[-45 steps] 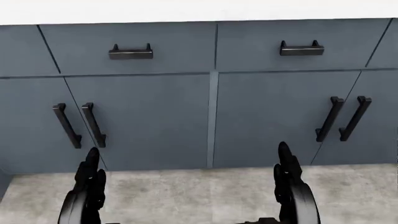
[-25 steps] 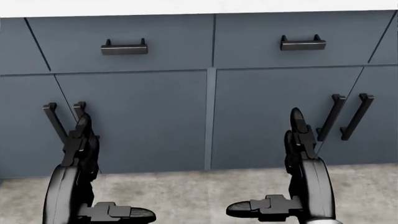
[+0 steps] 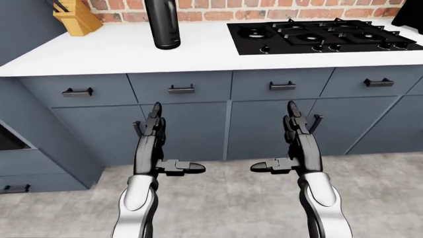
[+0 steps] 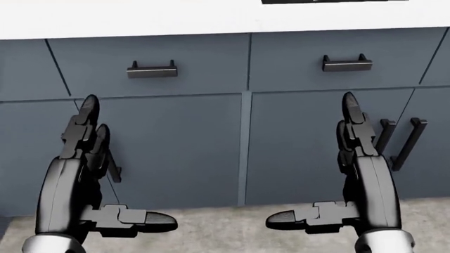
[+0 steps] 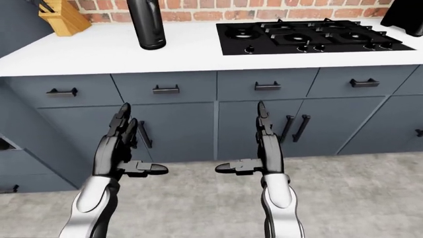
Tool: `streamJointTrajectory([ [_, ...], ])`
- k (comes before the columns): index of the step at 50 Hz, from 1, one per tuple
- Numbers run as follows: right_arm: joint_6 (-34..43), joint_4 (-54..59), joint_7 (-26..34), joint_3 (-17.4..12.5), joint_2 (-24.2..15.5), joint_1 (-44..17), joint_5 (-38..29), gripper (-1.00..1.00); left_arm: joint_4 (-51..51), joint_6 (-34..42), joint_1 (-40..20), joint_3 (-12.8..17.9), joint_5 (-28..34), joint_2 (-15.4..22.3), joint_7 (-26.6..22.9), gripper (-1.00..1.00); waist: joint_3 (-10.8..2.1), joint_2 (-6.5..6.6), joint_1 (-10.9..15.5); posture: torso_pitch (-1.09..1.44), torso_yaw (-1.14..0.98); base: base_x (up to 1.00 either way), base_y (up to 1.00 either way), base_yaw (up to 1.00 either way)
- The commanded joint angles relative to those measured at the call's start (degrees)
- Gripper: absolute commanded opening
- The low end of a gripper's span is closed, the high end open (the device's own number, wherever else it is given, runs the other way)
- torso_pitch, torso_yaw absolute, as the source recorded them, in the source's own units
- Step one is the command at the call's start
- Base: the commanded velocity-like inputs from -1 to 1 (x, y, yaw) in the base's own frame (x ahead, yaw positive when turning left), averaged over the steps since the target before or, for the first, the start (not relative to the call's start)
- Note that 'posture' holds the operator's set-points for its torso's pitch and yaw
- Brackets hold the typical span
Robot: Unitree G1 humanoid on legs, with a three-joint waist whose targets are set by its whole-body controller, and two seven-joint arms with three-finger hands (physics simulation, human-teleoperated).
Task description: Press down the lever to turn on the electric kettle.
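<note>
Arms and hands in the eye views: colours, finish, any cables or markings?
Left hand and right hand are glossy black with segmented, blocky fingers and rounded tips. Black forearm shells give way to silver-white rounded segments lower down. No cables, markings or sleeves visible.

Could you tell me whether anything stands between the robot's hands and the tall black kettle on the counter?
Nothing visible blocks the way. Both the left hand and right hand hang open, below the counter's edge by the cabinet doors. The kettle stands alone on bare white counter, left of the stove.
</note>
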Motion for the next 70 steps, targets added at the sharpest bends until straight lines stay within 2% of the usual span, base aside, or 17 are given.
streamJointTrajectory([
  [1, -1.7, -3.2, 0.3, 0.5, 0.1, -1.5, 0.1, 1.00, -3.0, -1.7, -1.3, 0.9, 0.1, 0.4, 0.4, 1.00, -1.05, -0.37, 0.3, 0.00, 0.00, 0.00, 0.30, 0.00],
  [4, -1.6, -3.4, 0.3, 0.6, 0.1, -1.4, -0.2, 1.00, -3.1, -1.8, -1.3, 0.7, 0.2, 0.4, 0.4, 1.00, -0.14, 2.21, 0.0, 0.00, 0.00, 0.00, 0.30, 0.00],
  [6, -1.5, -3.4, 0.3, 0.7, 0.2, -1.4, -0.5, 1.00, -3.2, -1.6, -1.4, 0.9, 0.2, 0.5, 0.3, 1.00, -1.03, 6.06, 0.0, 0.00, 0.00, 0.00, 0.31, 0.00],
  [17, -1.0, -3.8, 0.5, 0.8, 0.2, -1.5, -0.9, 1.00, -3.9, -1.6, -1.1, 0.7, 0.6, 0.5, 0.1, 1.00, 0.07, -0.55, -0.1, 0.00, 0.00, 0.00, 0.32, 0.00],
  [20, -1.2, -3.5, 0.6, 0.8, 0.2, -1.8, -0.8, 1.00, -3.7, -1.6, -1.3, 0.8, 0.5, 0.5, 0.1, 1.00, -0.84, -4.28, -0.3, 0.00, 0.00, 0.00, 0.32, 0.00],
  [21, -1.2, -3.5, 0.6, 0.8, 0.2, -1.8, -0.9, 1.00, -3.7, -1.6, -1.4, 0.9, 0.6, 0.5, 0.1, 1.00, -0.24, -1.73, -0.9, 0.00, 0.00, 0.00, 0.31, 0.00],
  [24, -1.1, -3.5, 0.6, 0.8, 0.2, -1.8, -0.9, 1.00, -3.6, -1.7, -1.3, 0.8, 0.6, 0.4, 0.1, 1.00, -1.10, -2.85, -0.3, 0.00, 0.00, 0.00, 0.32, 0.00],
  [28, -0.9, -3.8, 0.7, 0.9, 0.3, -1.7, -0.7, 1.00, -3.7, -1.7, -1.2, 0.9, 0.5, 0.5, 0.1, 1.00, -0.27, -0.67, -0.1, 0.00, 0.00, 0.00, 0.32, 0.00],
  [31, -0.8, -3.8, 0.7, 0.9, 0.3, -1.6, -0.6, 1.00, -3.8, -1.7, -1.1, 1.0, 0.5, 0.5, 0.1, 1.00, -0.22, 2.76, -0.3, 0.00, 0.00, 0.00, 0.32, 0.00],
  [33, -0.9, -3.7, 0.7, 1.0, 0.4, -1.6, -0.5, 1.00, -3.9, -1.7, -1.2, 1.2, 0.3, 0.6, 0.1, 1.00, -1.53, 7.21, 0.1, 0.00, 0.00, 0.00, 0.47, 0.00],
  [34, -0.8, -3.8, 0.7, 1.0, 0.4, -1.6, -0.4, 1.00, -4.0, -1.6, -1.2, 1.3, 0.3, 0.6, 0.1, 1.00, -0.64, 3.19, 0.4, 0.00, 0.00, 0.00, 0.50, 0.00],
  [38, -1.0, -3.4, 0.6, 1.1, 0.5, -1.8, -0.4, 1.00, -3.7, -1.8, -1.1, 1.2, 0.3, 0.6, 0.1, 1.00, -0.42, 1.88, 0.2, 0.00, 0.00, 0.00, 0.50, 0.00],
  [43, -1.1, -2.4, 0.2, 1.5, 0.7, -2.0, 0.0, 1.00, -3.7, -1.8, -1.2, 1.2, 0.3, 0.6, 0.2, 1.00, 0.16, -3.56, 0.7, 0.00, 0.00, 0.00, 0.40, 0.06],
  [47, -0.5, -2.1, -0.1, 1.2, 0.6, -2.3, 0.5, 1.00, -3.6, -1.9, -1.2, 1.2, 0.2, 0.6, 0.1, 1.00, 0.27, -0.25, 0.3, 0.00, 0.00, 0.00, 0.00, 0.27],
  [52, -1.2, -3.1, -1.2, 0.8, 0.7, -2.1, 0.8, 1.00, -3.6, -1.7, -1.2, 1.1, 0.3, 0.6, 0.1, 1.00, -0.83, -1.75, 1.1, 0.00, 0.00, 0.00, 0.00, 0.00],
  [65, -1.4, -6.0, -1.9, 0.6, 0.4, -1.5, 0.3, 1.00, -5.3, -0.2, -1.3, 1.1, 0.2, 0.6, -0.2, 1.00, -2.74, 0.41, 0.8, 0.00, 0.00, 0.01, 0.00, 0.00],
  [70, -1.8, -5.3, -1.3, 1.4, 0.2, -3.0, -1.0, 1.00, -7.3, 3.2, -3.6, 1.2, 0.2, 0.7, 0.2, 1.00, 1.45, 1.68, 0.7, 0.00, 0.00, 0.34, 0.00, 0.00],
])
